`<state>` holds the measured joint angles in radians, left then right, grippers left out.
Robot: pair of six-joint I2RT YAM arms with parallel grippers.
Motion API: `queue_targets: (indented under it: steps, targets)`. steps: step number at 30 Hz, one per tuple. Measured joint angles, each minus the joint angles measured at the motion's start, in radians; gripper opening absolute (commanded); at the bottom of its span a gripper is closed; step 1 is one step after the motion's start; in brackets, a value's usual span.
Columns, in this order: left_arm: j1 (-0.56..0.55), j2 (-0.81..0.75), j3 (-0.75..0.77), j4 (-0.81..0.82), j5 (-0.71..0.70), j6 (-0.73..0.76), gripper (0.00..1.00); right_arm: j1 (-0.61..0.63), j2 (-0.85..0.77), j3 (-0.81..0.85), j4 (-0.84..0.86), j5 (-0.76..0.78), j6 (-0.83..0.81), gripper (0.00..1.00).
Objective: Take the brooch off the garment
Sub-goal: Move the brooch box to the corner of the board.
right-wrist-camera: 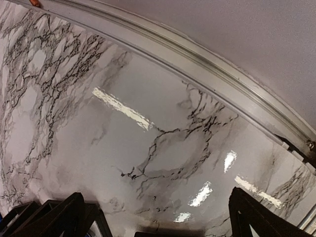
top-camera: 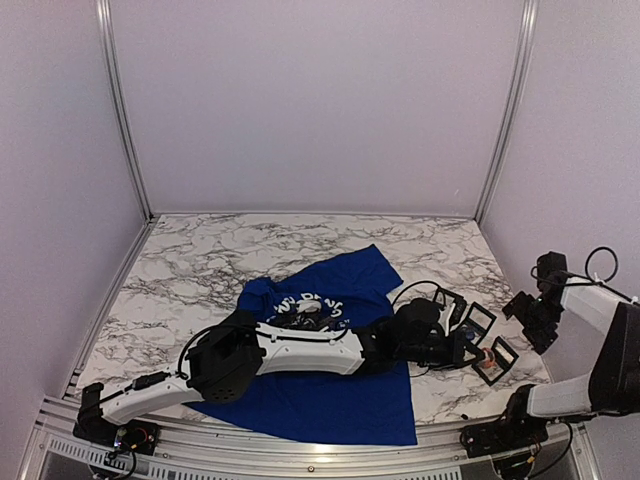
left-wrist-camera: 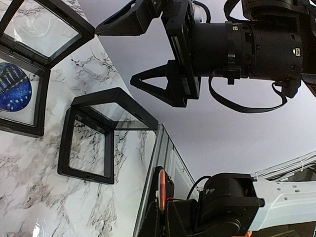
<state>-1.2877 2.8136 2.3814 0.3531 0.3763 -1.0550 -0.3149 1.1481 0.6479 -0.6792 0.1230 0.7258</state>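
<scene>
The left arm reaches low and nearly flat from its base at the near left corner across to the right, its gripper [top-camera: 475, 352] closed at the edge of two black display frames; a small orange item is pinched there. The right gripper [left-wrist-camera: 114, 57] hangs above the table's right edge on a folded, raised arm, its fingers [right-wrist-camera: 64, 215] spread wide with nothing between them. A blue T-shirt [top-camera: 330, 400] lies spread on the near middle of the table, left of the closed gripper and directly under the left arm, which leaves most of the white chest lettering visible. The brooch cannot be made out on the shirt. From the left wrist camera, one open frame [left-wrist-camera: 66, 148] holds only clear film, while the frame beside it [left-wrist-camera: 42, 103] holds a round blue piece [left-wrist-camera: 12, 91]. The table [top-camera: 200, 270] is white marble-patterned with grey veins, edged by a metal rail [top-camera: 300, 455] on the near side and enclosed by plain pale walls [top-camera: 320, 100].
</scene>
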Motion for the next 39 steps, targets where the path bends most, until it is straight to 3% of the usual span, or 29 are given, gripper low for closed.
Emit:
queue_targets:
  steps: [4,13,39]
  targets:
    - [0.002,0.007,-0.011,0.002,0.0,0.02,0.0,-0.033,0.052,-0.039,0.041,-0.062,-0.001,0.98]
    - [0.003,-0.04,-0.223,0.061,-0.008,0.081,0.0,-0.061,0.08,-0.085,0.091,-0.151,0.014,0.98]
    - [0.007,-0.263,-0.566,0.207,-0.056,0.168,0.0,-0.025,-0.118,-0.222,0.204,-0.387,0.26,0.99]
